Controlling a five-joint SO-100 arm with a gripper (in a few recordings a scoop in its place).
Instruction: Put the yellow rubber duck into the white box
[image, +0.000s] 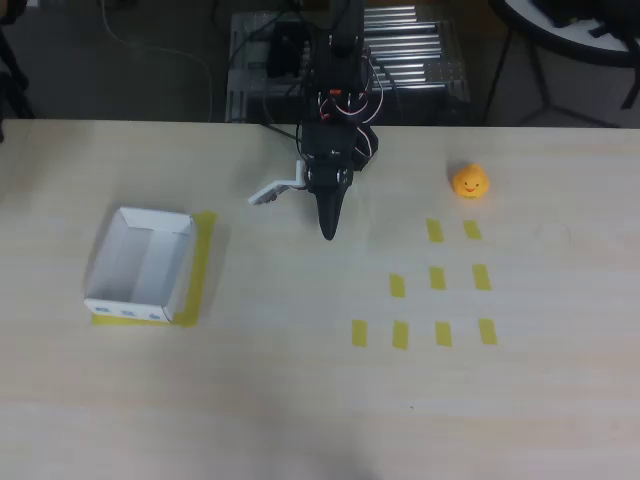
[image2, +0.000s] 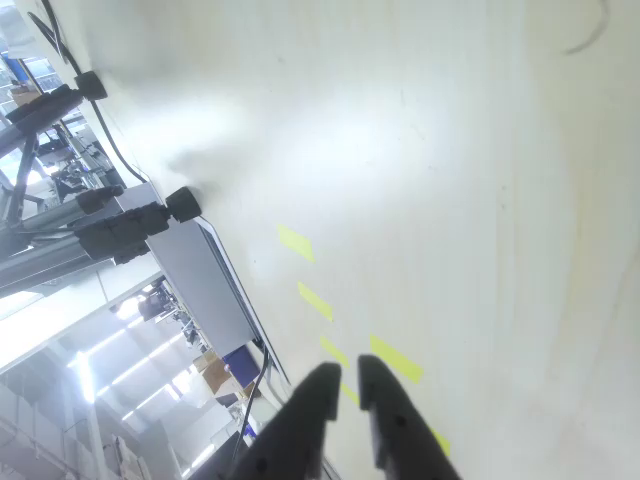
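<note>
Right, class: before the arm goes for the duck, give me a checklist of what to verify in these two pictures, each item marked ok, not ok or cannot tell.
1. The yellow rubber duck lies free on the table, nothing touching it: ok.
2. The gripper carries nothing: ok.
3. The fingers are open wide enough to take the duck: not ok, in the wrist view they stand almost together.
4. The white box is empty and open upward: ok.
5. The gripper is over the duck: not ok, in the overhead view the duck lies to its right.
6. The gripper's height above the table: cannot tell.
</note>
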